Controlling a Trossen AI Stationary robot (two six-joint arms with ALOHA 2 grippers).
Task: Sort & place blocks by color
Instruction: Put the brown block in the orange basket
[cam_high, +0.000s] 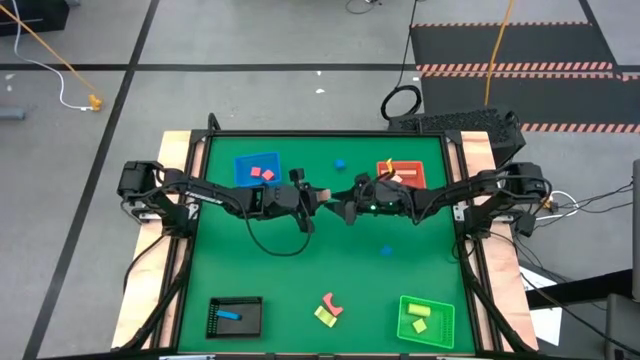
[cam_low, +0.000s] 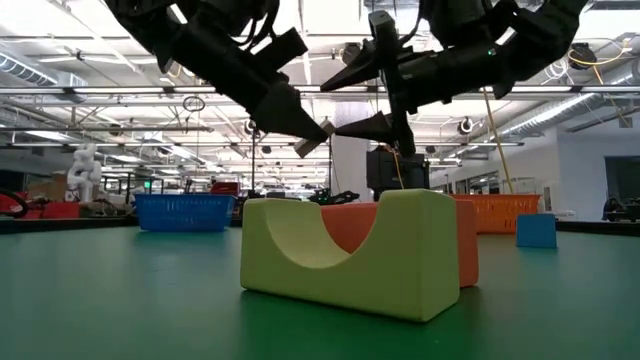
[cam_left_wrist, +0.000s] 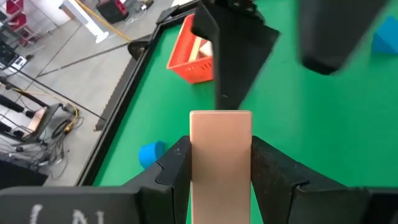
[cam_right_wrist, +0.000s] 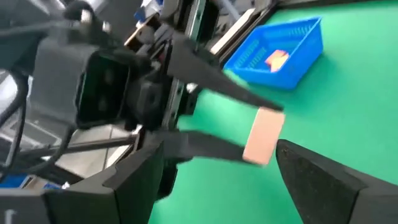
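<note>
Between the two fingers of the left gripper (cam_left_wrist: 221, 168) sat a small cream-tan bar block (cam_left_wrist: 220, 158), squeezed tight from both sides. It stuck out past the fingertips, held up in the air over the middle of the green table (cam_high: 300, 280), not resting on anything. The right gripper (cam_right_wrist: 217, 165) faced it from the other side, with its fingers spread wide apart and nothing in them. It looked as if the tan block was being held out so the other arm could take it (a hand-over in mid-air, I would guess), because the wide fingers were lined up on either side of the block's free end.

Just behind the right gripper stood the shallow red tray (cam_high: 403, 172), which already had a pale block in it. That may be where the tan one belongs, and it was on the right arm's side, which could be why the block was being passed across.

Farther out, the shallow blue tray (cam_high: 256, 169) held pink-red blocks. Near the front edge, the black tray (cam_high: 235, 316) held a blue bar, and the green tray (cam_high: 427, 320) held yellow blocks. Some blocks were not sorted yet: a yellow arch block (cam_low: 345, 255) touching a pink-red block (cam_low: 455, 245) near the front, a small blue cube (cam_high: 386, 251) in the middle, and another blue block (cam_high: 340, 163) near the back.
</note>
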